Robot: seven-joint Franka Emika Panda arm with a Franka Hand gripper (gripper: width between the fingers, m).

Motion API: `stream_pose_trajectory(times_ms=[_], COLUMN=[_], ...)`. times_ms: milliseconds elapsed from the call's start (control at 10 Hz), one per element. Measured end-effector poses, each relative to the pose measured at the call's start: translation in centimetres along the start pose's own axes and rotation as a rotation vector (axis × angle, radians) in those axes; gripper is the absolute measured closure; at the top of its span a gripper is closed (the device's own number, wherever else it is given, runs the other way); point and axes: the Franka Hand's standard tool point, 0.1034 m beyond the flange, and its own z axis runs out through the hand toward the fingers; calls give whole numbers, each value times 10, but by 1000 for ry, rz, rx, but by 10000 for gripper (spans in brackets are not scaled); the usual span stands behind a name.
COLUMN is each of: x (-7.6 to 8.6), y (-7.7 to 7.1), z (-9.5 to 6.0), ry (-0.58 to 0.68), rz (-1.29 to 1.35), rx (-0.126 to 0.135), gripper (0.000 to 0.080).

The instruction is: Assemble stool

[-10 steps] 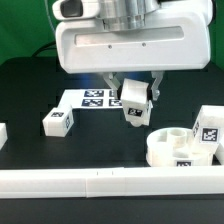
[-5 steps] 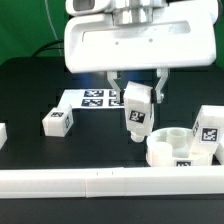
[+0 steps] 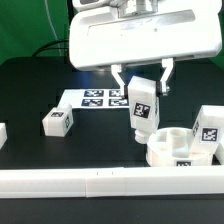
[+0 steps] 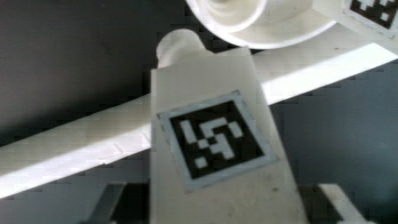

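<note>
**Hand.** The hand (image 3: 141,88) hangs below the large white wrist housing, above the middle of the black bench (image 3: 30,90). Its two fingers (image 3: 119,78) are closed on the upper part of the held leg (image 3: 143,108), one on each side. The wrist view confirms the grip: the leg fills the space between the two finger bases.

**Held leg.** The held leg is a white blocky part. It is close to upright, with its lower end tilted slightly. A black-and-white square tag faces the exterior camera. In the wrist view the same part (image 4: 214,130) runs away from the camera with its tag in full view. Its lower end hangs just beside the seat (image 3: 180,148), on the exterior view's left of it, and is not in any socket. The lower end is clear of the bench.

**Seat.** The seat is a round white disc. It lies flat on the bench near the exterior view's right, with recesses in its top and a tag on its side wall. The wrist view shows its rim (image 4: 267,25) beyond the far end of the held leg.

**Other parts.**
- A second leg (image 3: 57,121) lies on the bench at the exterior view's left, well apart from the seat.
- A third leg (image 3: 208,125) stands in the seat at the right.
- The marker board (image 3: 92,98) lies flat behind the hand.
- A long white rail (image 3: 100,182) runs along the front edge of the bench.
</note>
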Motion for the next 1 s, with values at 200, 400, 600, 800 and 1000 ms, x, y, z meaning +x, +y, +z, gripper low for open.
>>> stream_pose_trajectory(times_ms=[200,400,600,800,1000], x=[-3,-6,-9,-9,-12], y=[-6,-28,-34,-33,-22], z=[-3,-6,-2,-2,-2], ry=[9,74,89,89,116], rz=[1,-18,-13,-12,-20], rx=[12,43,49,48,40], gripper=[471,471,471,471,471])
